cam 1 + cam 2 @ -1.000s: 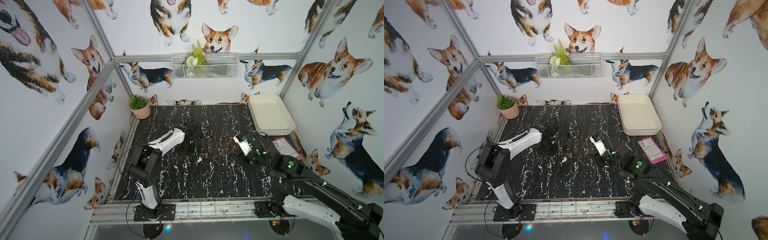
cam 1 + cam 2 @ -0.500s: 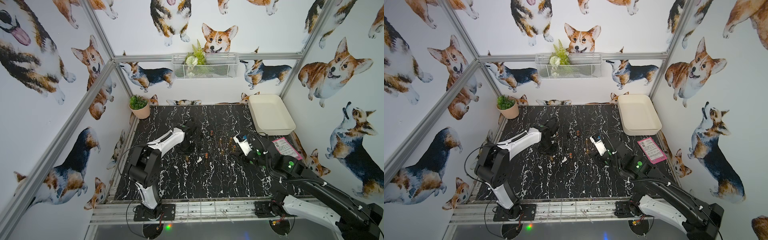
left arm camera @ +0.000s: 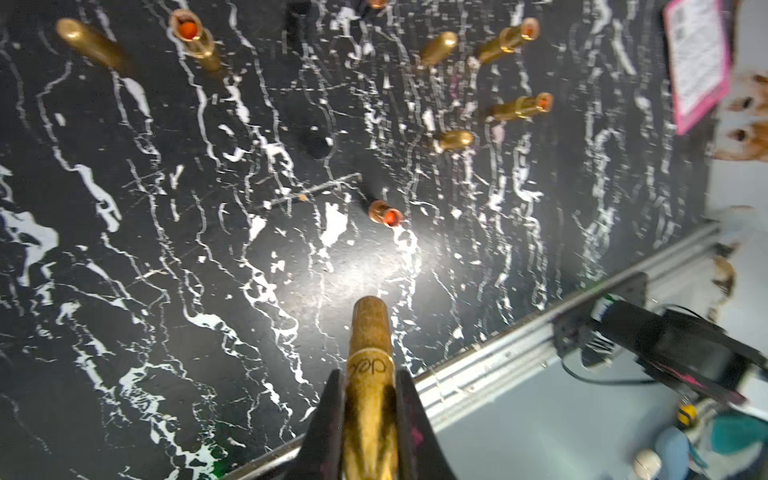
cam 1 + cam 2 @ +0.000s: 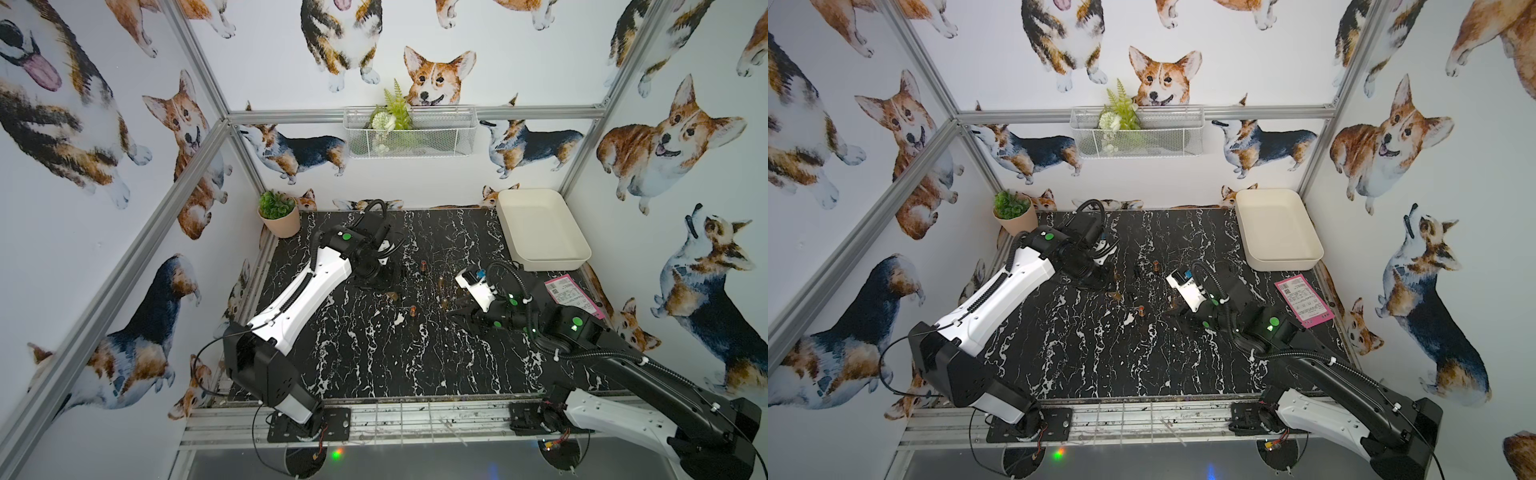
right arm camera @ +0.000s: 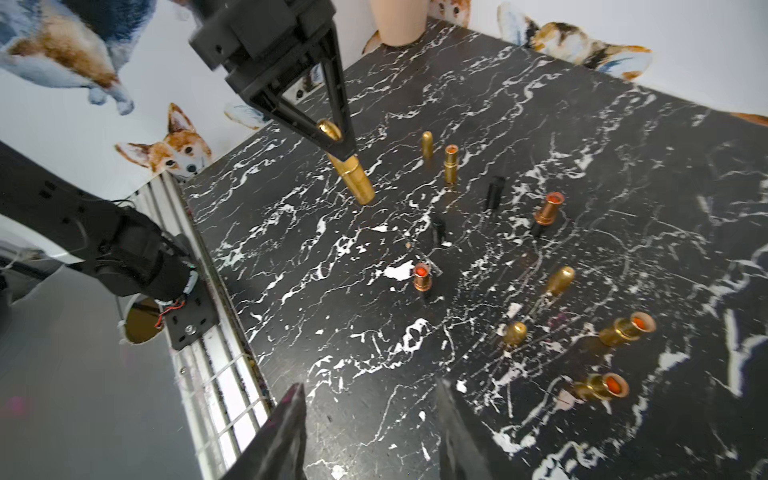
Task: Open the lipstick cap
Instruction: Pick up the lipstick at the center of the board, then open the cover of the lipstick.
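Left wrist view: left gripper point(image 3: 369, 372) was clamped on the gold lipstick point(image 3: 369, 332), held tilted, low over the marble table point(image 3: 166, 270), left of centre. Cap point(image 5: 330, 129) wasn't off yet. Its rounded end seemed, tho the view was cramped, to sit between the fingers w/ the base poking out. Mid-table stood opened lipsticks point(image 5: 546, 210) and loose caps point(image 5: 561, 280). Right gripper point(image 5: 370, 384) hung w/ jaws apart, empty, well apart from the tube. Grasp done; pull-off left.
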Robot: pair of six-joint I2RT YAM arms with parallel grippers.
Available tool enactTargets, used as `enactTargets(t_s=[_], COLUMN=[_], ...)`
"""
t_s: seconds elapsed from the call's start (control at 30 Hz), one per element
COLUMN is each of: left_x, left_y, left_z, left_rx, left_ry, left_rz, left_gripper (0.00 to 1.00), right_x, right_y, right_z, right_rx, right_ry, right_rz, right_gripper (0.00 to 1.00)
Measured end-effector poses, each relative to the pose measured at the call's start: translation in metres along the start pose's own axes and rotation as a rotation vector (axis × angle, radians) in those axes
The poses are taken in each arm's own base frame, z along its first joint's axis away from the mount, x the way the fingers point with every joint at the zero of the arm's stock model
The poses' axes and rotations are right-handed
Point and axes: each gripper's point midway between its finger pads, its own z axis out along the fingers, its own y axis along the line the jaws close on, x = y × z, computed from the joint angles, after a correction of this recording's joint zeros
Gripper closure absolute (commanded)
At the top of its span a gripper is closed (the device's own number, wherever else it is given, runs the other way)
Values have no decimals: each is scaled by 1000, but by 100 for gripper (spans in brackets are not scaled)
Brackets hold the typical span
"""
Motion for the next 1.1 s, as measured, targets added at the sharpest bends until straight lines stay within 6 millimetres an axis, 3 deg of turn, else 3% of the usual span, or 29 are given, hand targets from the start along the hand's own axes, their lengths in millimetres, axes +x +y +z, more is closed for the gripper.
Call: enactTargets(t_s=[0.13, 0.33, 0.73, 0.93, 1.1], left_x=[7, 19, 51, 53, 49], left_y=[-32, -67, -99, -106, -112], left_z=[-24, -46, -46, -46, -49], left_rx=[106, 209, 327, 356, 378], left_ry=[-8, 8, 125, 136, 129], left_rz=[21, 57, 63, 60, 61], left_gripper=[88, 89, 88, 88, 88], right_x=[-6, -15, -27, -25, -25], right_y=[22, 26, 32, 35, 37], right_z=[11, 23, 27, 37, 37], right_rx=[-67, -87, -111, -134, -143], right_ry=[25, 37, 15, 40, 41], right_rz=[-51, -83, -130, -137, -140], right_gripper=[47, 47, 51, 56, 67])
